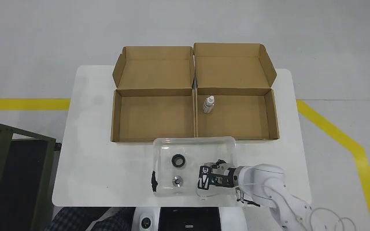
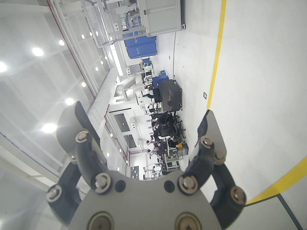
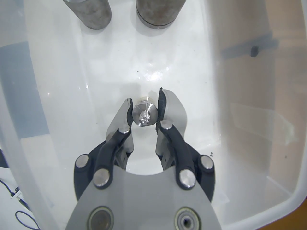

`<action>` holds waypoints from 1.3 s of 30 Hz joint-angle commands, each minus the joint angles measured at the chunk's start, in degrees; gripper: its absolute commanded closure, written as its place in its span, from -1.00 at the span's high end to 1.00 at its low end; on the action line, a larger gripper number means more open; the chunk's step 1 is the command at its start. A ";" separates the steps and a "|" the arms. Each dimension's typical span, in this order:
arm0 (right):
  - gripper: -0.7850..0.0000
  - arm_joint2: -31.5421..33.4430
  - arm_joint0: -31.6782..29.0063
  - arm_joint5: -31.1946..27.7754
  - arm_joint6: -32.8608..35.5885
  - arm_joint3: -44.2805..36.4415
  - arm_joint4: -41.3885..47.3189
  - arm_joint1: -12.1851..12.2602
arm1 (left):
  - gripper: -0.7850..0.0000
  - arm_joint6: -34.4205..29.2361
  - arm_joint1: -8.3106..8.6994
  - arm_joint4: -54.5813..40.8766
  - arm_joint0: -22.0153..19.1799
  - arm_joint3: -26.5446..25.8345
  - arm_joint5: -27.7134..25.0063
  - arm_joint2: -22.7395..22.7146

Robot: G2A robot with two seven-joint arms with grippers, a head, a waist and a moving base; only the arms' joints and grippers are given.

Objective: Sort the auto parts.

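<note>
A clear plastic bin [image 1: 225,143] stands at the table's front. Inside it, my right gripper [image 1: 202,177] [image 3: 145,114] is shut on a small silver metal fitting [image 3: 144,116] resting low near the bin floor. Beyond the fingertips stand a steel sleeve with a bore [image 3: 82,1] [image 1: 177,181] and a darker grooved cylinder [image 3: 163,1] [image 1: 179,160]. My left gripper [image 2: 144,111] is open with nothing between its fingers, pointing out at the room.
Two open cardboard boxes [image 1: 153,118] [image 1: 237,115] sit side by side behind the bin. A small white bottle-shaped part [image 1: 208,104] stands in the right one. A black part [image 1: 154,181] lies at the bin's left wall.
</note>
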 commanded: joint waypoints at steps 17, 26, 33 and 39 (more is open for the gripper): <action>-1.00 1.52 1.28 -1.33 -7.09 -0.88 6.56 0.50 | 1.00 0.00 0.00 0.00 0.00 0.00 0.00 0.00; -1.00 2.39 2.94 -0.62 -14.01 0.40 12.77 0.45 | 1.00 0.00 0.00 0.00 0.00 0.00 0.00 0.00; -1.00 3.34 4.62 2.22 -19.91 2.36 22.29 0.08 | 1.00 0.00 0.00 0.00 0.00 0.00 0.00 0.00; -1.00 4.38 5.20 2.86 -23.43 4.40 30.30 -0.02 | 1.00 0.00 0.00 0.00 0.00 0.00 0.00 0.00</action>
